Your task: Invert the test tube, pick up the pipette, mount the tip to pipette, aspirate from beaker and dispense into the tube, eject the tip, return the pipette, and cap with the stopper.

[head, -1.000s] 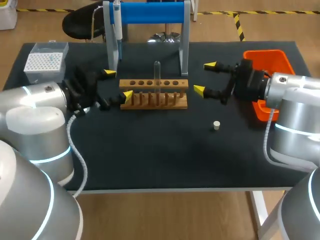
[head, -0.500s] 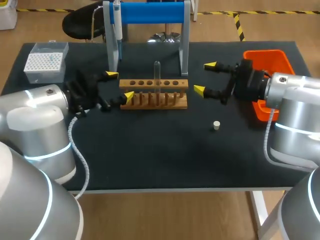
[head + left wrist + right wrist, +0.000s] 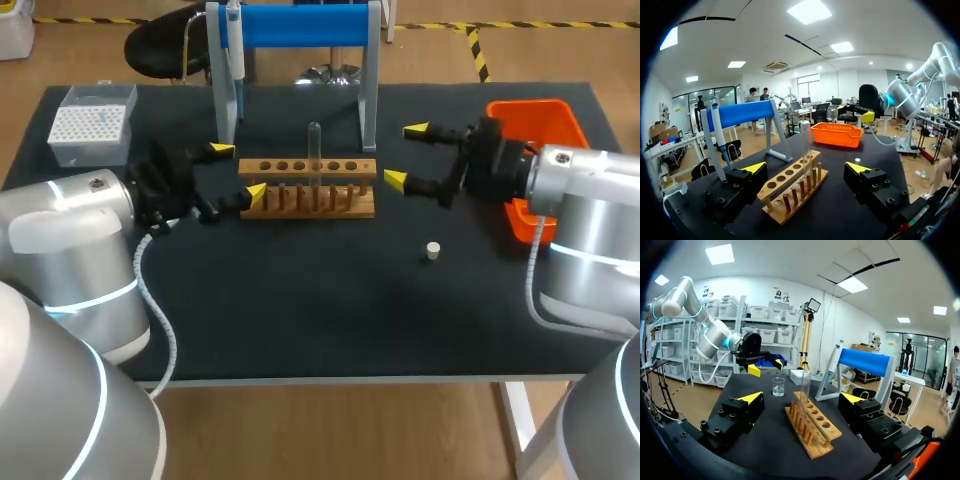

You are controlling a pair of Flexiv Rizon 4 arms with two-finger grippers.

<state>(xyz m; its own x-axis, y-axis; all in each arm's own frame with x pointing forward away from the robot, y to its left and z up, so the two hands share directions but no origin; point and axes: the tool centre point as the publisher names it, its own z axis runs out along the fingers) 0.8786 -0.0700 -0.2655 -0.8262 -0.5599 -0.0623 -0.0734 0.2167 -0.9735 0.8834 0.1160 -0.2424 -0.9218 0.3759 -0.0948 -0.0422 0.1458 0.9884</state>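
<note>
A clear test tube [image 3: 314, 148] stands upside down in the wooden rack [image 3: 308, 198] at mid table. My left gripper [image 3: 236, 171] is open at the rack's left end, which lies between its fingers [image 3: 806, 167]. My right gripper [image 3: 406, 155] is open just off the rack's right end, and from it the test tube [image 3: 805, 387] and rack [image 3: 812, 427] lie straight ahead. The pipette [image 3: 236, 60] hangs on the blue stand [image 3: 300, 25] behind the rack. A small white stopper [image 3: 433, 250] lies on the mat, front right. A beaker [image 3: 778, 386] stands beyond the rack, near my left gripper [image 3: 762, 365].
A tip box [image 3: 93, 125] sits at the back left corner. An orange bin [image 3: 535, 125] stands at the right edge, behind my right wrist. The stand's grey legs [image 3: 369, 95] rise close behind the rack.
My right gripper has crept slightly left toward the rack. My left arm's body has shifted a little while its gripper stays at the rack's left end. Both grippers remain open.
</note>
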